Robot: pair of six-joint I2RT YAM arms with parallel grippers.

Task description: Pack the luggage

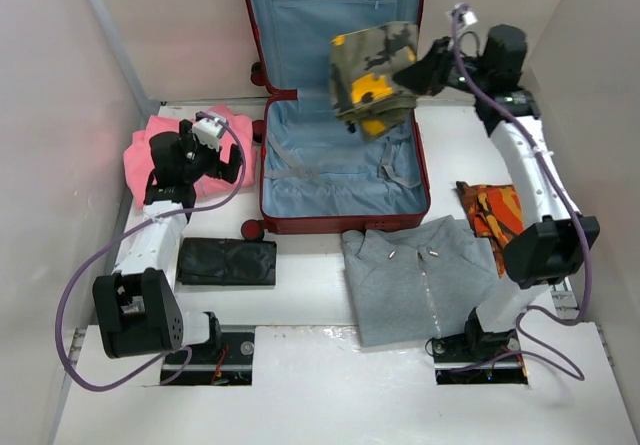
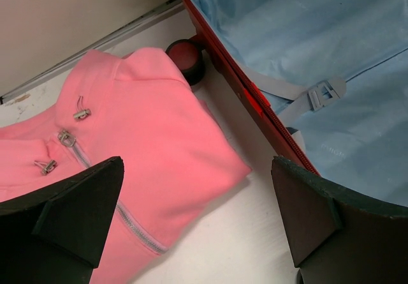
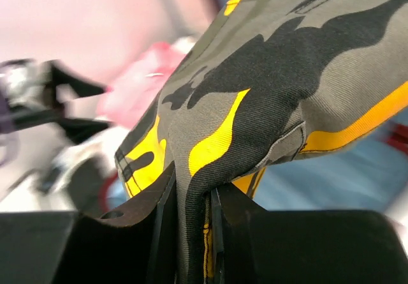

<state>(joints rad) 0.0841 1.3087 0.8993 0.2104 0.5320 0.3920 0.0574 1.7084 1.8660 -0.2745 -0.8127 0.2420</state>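
The luggage, a dark-red hard-shell suitcase with light blue lining, lies open at the back middle, its lid leaning on the wall. My right gripper is shut on a folded camouflage garment in grey, black and yellow, hanging in the air over the suitcase's right half. In the right wrist view the garment is pinched between the fingers. My left gripper stands open above the edge of a pink zip sweater, beside the luggage's red rim. In the top view the left gripper hovers over the pink sweater.
A grey zip sweater lies in front of the suitcase, an orange patterned cloth to its right under the right arm, and a flat black pouch at the left front. Walls close in on both sides. A suitcase wheel sits by the pink sweater.
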